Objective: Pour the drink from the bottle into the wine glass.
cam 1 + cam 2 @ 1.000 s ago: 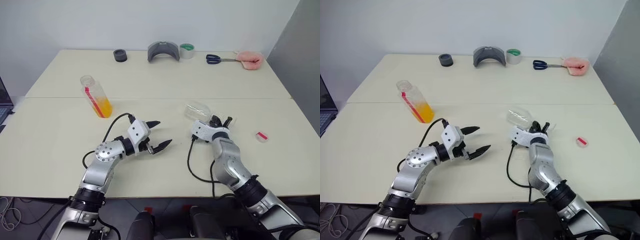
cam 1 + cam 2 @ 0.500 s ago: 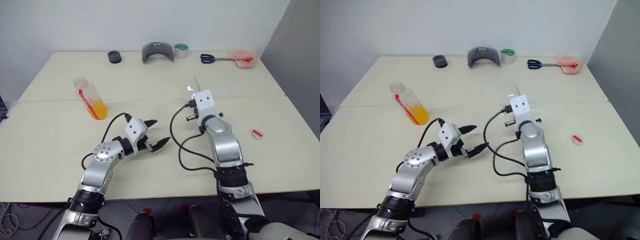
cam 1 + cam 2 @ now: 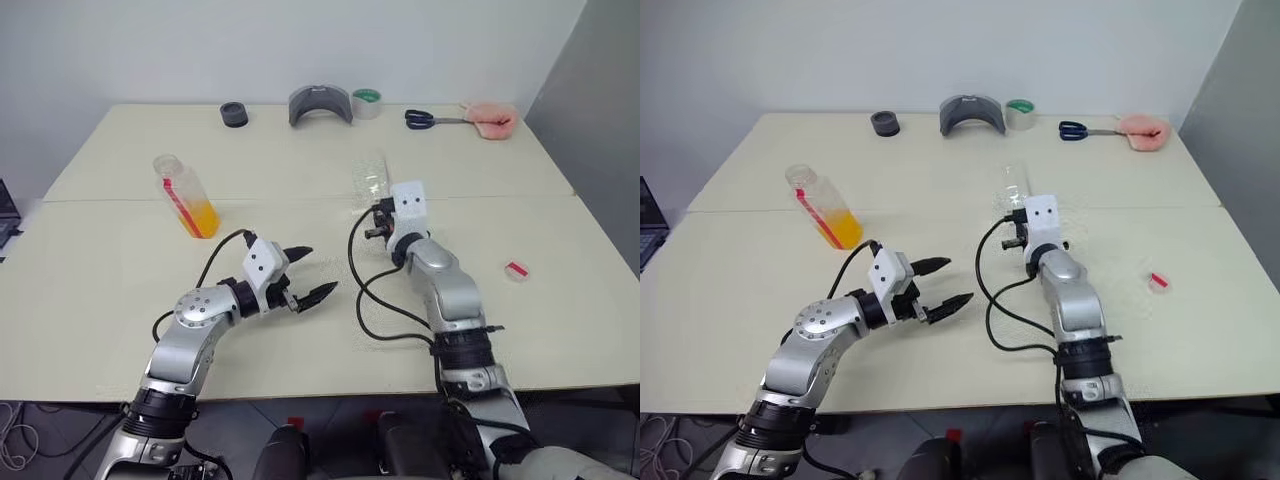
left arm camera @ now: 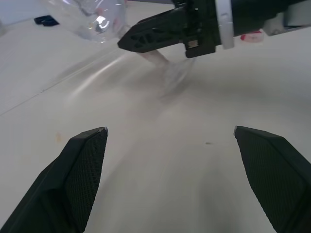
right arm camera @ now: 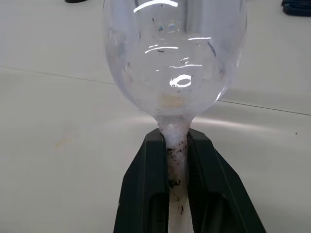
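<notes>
The bottle point(image 3: 185, 195) stands uncapped on the left of the table point(image 3: 120, 270), with orange drink point(image 3: 204, 216) in its lower part. My right gripper point(image 3: 384, 226) is shut on the stem of the wine glass point(image 3: 368, 178), near the table's middle. The clear bowl point(image 5: 175, 63) is empty and points up, and the stem point(image 5: 176, 145) is pinched between the black fingers point(image 5: 146, 184). My left gripper point(image 3: 305, 276) hangs open over the table between the bottle and the glass, holding nothing. The left wrist view shows the glass's foot point(image 4: 177, 75) below the right gripper's fingers point(image 4: 160, 34).
A small red cap point(image 3: 516, 270) lies to the right of the right arm. Along the far edge sit a black ring point(image 3: 234, 114), a grey curved piece point(image 3: 320, 103), a tape roll point(image 3: 366, 102), scissors point(image 3: 428, 119) and a pink object point(image 3: 490, 118).
My right wrist has rolled and shifted left, turning the wine glass from lying on its side to bowl-up. The left gripper has stayed open in about the same place.
</notes>
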